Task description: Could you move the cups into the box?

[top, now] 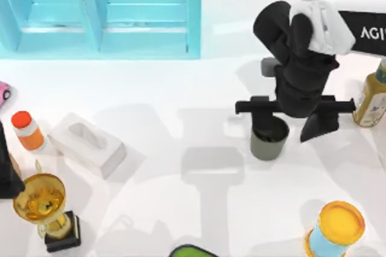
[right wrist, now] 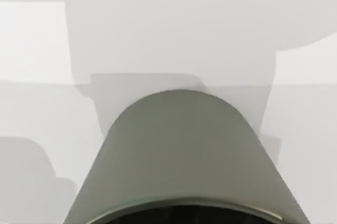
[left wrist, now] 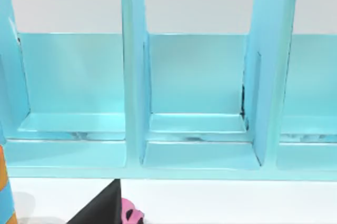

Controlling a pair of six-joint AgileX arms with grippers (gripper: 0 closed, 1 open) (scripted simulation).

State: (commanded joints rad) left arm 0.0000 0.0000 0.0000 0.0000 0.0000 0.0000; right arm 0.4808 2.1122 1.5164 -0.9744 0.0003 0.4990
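While the right gripper (top: 269, 125) hangs over the cup (top: 269, 138) on the right half of the table (top: 181, 148), you should treat this as the grasp step and get the hold right before lifting. From above, the wrist hides the fingers, so you cannot tell whether they are spread or pinching the rim; the right wrist view gives just the cup's grey wall (right wrist: 184, 150) and dark mouth close up, with no fingertip in sight. Confirm contact first: one finger inside the rim and one outside, or both around the wall, squarely and not skewed. The cup stands upright and apart from the bottle (top: 370, 97) at the far right and the yellow-lidded can (top: 335, 230) nearer you, so the way up looks free. Lift straight up, then carry left and far toward the blue box (top: 102, 12), whose open compartments (left wrist: 195, 77) face the left wrist camera. Keep the cup level and high enough to pass the box's front wall. The left arm (top: 7, 160) sits parked at the left edge, by the trophy (top: 41, 206) and orange-capped bottle (top: 27, 130); its fingers cannot be judged either.
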